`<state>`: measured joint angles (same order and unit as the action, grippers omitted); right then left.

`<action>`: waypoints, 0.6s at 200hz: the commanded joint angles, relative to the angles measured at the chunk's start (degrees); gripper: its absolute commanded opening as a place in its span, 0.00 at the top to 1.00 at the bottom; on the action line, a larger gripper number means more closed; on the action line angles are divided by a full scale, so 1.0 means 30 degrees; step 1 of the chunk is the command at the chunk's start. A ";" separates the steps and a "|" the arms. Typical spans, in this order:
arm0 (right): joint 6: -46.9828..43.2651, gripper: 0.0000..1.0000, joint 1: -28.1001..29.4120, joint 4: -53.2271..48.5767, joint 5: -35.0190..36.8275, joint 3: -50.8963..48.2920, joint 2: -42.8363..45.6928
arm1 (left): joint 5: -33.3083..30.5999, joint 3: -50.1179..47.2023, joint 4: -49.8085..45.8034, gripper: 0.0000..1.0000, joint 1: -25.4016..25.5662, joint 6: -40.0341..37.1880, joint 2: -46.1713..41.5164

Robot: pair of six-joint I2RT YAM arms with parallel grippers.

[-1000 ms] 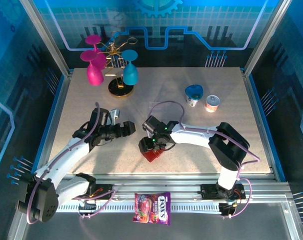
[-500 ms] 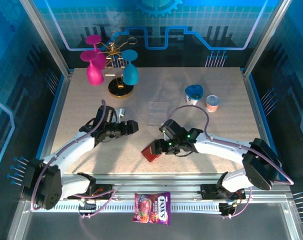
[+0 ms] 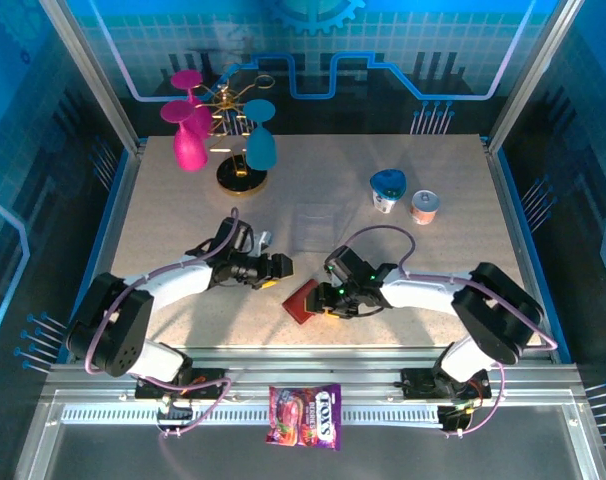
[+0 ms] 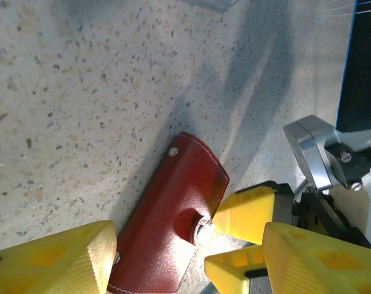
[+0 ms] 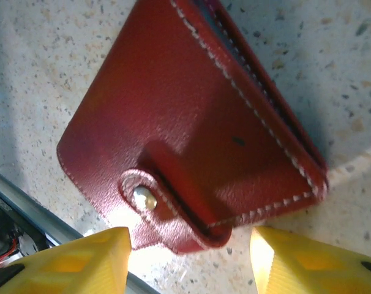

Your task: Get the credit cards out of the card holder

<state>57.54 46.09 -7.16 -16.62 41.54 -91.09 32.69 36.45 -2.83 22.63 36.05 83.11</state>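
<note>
Bright, even light from overhead on the speckled surface, with soft arm shadows and a blue glow off the back panels. Sharp up close on the red card holder: crisp stitching, white glare beneath. Blurred yellow jaws along both lower edges.

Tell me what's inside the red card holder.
The card holder lies folded shut, snap tab unfastened. A dark sliver shows along one edge; any cards are covered.
</note>
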 commanded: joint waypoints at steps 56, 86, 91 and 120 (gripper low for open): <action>-0.0630 0.57 -0.1008 0.1276 -0.1258 0.1749 -0.1508 | 0.0501 -0.1270 0.1352 0.49 0.0332 0.0944 0.1030; -0.1121 0.61 -0.1342 0.0557 -0.1328 0.2210 -0.1671 | 0.0523 -0.1247 0.1594 0.51 0.0533 0.1135 0.1536; -0.1176 0.62 -0.1430 0.0548 -0.1369 0.2240 -0.1686 | 0.0557 -0.1206 0.1628 0.52 0.0567 0.1164 0.1642; -0.1469 0.66 -0.1817 0.0452 -0.1680 0.2397 -0.1841 | 0.0649 -0.1243 0.1875 0.54 0.0982 0.1500 0.2118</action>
<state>54.81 41.69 -6.35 -20.23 47.24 -95.77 32.86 33.21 1.32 24.03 39.13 88.12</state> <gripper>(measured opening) 0.343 0.459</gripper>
